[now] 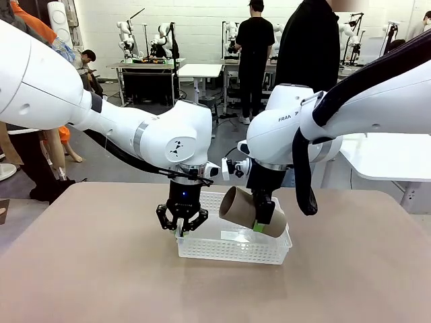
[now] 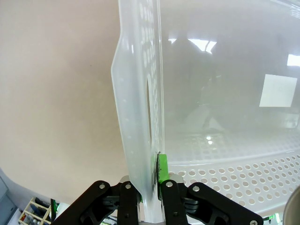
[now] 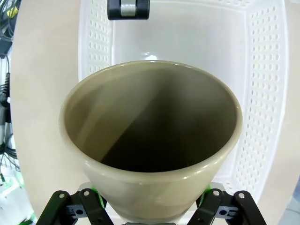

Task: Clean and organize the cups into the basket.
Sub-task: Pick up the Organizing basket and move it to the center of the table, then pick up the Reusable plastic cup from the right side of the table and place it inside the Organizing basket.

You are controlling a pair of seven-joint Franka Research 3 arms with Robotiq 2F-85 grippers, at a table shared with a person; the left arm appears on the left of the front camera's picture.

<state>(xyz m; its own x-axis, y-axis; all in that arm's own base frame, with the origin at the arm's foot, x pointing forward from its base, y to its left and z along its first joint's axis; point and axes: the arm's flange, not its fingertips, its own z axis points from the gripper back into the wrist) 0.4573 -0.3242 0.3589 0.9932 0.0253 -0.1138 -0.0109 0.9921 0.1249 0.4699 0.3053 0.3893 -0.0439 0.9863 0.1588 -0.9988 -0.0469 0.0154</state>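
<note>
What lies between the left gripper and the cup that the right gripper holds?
A bare stretch of the basket floor, up to the cup; the right wrist view shows it.

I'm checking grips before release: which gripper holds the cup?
The right gripper: it clasps the taupe cup, tilted over the basket. The left gripper pinches the basket's wall instead.

Taupe grey-brown cup (image 3: pixel 150 140), darker inside. White basket (image 1: pixel 232 250), walls dotted with round holes. Beige surface (image 1: pixel 101 269); green pads (image 2: pixel 162 168) on black jaws.
</note>
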